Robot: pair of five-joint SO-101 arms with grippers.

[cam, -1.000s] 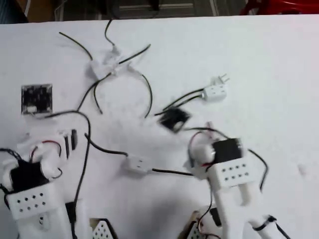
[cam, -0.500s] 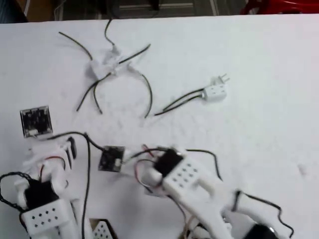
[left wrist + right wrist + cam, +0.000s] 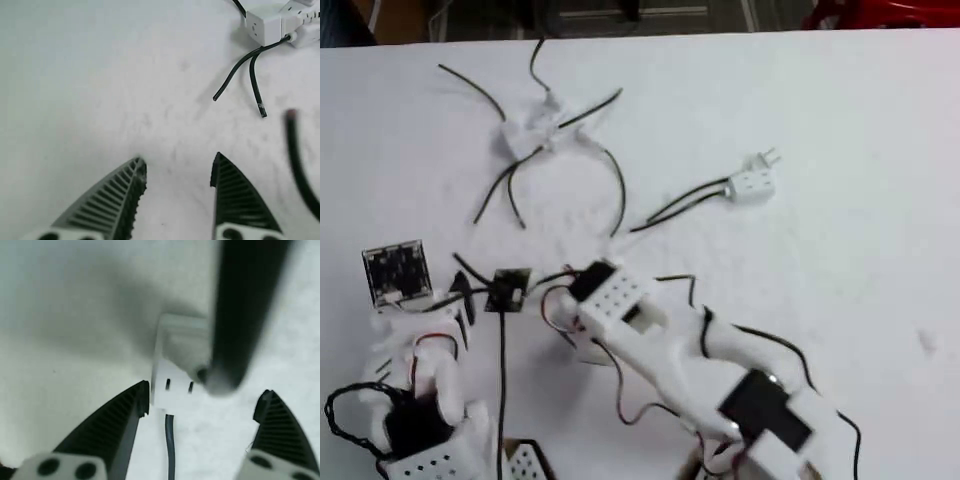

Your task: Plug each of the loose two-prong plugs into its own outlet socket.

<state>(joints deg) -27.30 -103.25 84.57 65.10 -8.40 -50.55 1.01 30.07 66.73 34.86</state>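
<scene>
A loose white two-prong plug point(image 3: 752, 184) lies right of centre on the table, its black cord trailing left. At the back left, a cluster of white socket blocks point(image 3: 535, 130) sits with black cords fanning out; it is also in the left wrist view point(image 3: 272, 25). My left gripper point(image 3: 177, 172) hangs open over bare table, well short of that cluster. My right gripper point(image 3: 200, 395) is open, its jaws on either side of a white socket block point(image 3: 175, 385) with two slots and a cord. A blurred dark cable point(image 3: 240, 305) crosses in front.
The right arm point(image 3: 650, 340) reaches diagonally from the front right toward the left arm point(image 3: 430, 400) at the front left corner, close together. Black cables point(image 3: 502, 350) run across the table between them. The table's far right is open white surface.
The right arm has swung left across the table and now covers the socket block that lay in the open. The left arm has drawn back toward the front edge.
</scene>
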